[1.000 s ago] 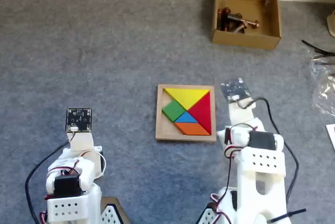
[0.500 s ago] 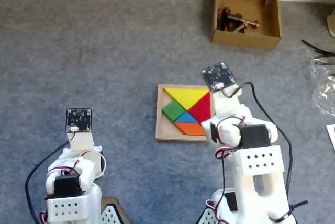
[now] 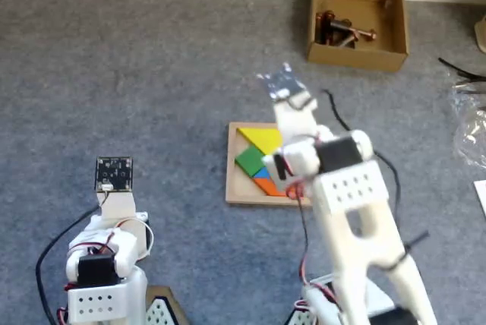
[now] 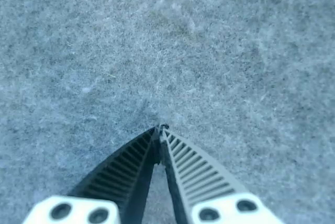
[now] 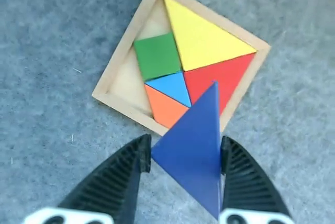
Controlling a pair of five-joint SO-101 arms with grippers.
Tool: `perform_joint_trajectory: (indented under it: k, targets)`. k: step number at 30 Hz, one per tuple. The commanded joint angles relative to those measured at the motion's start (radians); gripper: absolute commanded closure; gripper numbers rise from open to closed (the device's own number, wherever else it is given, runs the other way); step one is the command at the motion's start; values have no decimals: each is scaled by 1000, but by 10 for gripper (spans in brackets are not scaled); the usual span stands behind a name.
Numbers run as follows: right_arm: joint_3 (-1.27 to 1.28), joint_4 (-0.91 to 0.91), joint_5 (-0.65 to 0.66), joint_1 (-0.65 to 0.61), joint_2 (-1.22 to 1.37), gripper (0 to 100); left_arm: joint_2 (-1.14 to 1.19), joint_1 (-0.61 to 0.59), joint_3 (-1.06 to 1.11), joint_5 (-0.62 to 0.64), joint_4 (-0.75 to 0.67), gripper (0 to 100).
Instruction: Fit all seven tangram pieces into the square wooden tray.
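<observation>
The square wooden tray lies on the grey carpet. It holds a yellow triangle, a green square, a small light-blue triangle, a red triangle and an orange piece; bare wood shows along one side. My right gripper is shut on a dark blue triangle, held in the air above the tray's edge by the orange and red pieces. In the high view the right arm covers the right part of the tray. My left gripper is shut on nothing, over bare carpet.
A cardboard box with metal parts stands at the back right. A plastic bag and cables lie at the right edge. The left arm's base sits at the front left.
The right arm has swung left from beside the tray's right edge to over the tray, and now hides the red piece in the high view. The left arm has kept still.
</observation>
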Motion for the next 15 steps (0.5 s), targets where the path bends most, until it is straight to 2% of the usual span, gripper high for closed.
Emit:
perform_joint_trajectory:
  k: [1,15]
  targets:
    - [-125,7,-9,-38,99,851,7,-8,21,2,8,995]
    - [-142,-96,-51,-153,389,851,7,-8,21,2,8,995]
